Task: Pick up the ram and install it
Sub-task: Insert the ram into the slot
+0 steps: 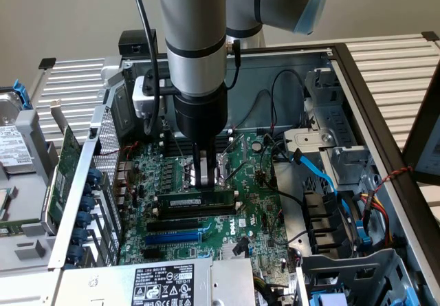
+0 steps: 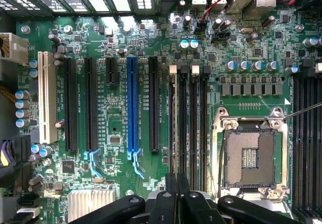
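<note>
The ram [image 1: 196, 200] is a thin green stick with a white label. It stands on edge in one of the black memory slots [image 1: 185, 213] of the motherboard [image 1: 254, 210], near the bare CPU socket [image 2: 249, 156]. My gripper [image 1: 201, 182] hangs straight above the stick's middle, its two narrow black fingers [image 2: 171, 194] slightly apart. The tips sit right at the ram's top edge; I cannot tell whether they touch it. In the wrist view the ram [image 2: 176, 128] shows edge-on as a thin line among the slots, running away from my fingertips.
The open computer case [image 1: 344, 65] surrounds the board. A large green expansion card [image 1: 65, 175] with a metal bracket leans outside the case on the exterior view's left. Blue cables [image 1: 323, 175] and a drive cage lie on the exterior view's right. A labelled power supply [image 1: 161, 282] sits at the front.
</note>
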Robot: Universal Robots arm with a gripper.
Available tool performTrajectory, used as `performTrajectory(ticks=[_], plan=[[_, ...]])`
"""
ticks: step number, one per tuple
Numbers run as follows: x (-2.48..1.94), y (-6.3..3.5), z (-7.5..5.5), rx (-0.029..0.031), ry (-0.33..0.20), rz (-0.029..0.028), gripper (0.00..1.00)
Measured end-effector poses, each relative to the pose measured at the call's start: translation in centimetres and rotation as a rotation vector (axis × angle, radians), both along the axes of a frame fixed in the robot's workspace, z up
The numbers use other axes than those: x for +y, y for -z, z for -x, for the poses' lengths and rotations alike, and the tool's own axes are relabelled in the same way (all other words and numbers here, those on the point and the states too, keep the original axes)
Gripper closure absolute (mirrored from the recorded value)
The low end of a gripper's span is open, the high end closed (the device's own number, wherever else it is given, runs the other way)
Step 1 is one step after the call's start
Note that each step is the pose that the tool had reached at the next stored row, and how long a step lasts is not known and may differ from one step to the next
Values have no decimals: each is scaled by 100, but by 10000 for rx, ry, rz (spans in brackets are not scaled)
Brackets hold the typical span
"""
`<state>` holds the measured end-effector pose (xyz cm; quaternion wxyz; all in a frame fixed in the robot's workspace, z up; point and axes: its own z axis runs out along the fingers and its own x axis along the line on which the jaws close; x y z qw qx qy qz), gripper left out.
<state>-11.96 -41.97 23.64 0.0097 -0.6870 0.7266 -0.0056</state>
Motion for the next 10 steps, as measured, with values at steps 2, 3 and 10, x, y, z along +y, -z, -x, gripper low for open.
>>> performTrajectory(ticks=[2, 3, 10], plan=[[-1, 3, 1, -18, 0, -2, 88], [-3, 4, 2, -19, -1, -1, 88], [-3, 18, 7, -18, -1, 1, 88]])
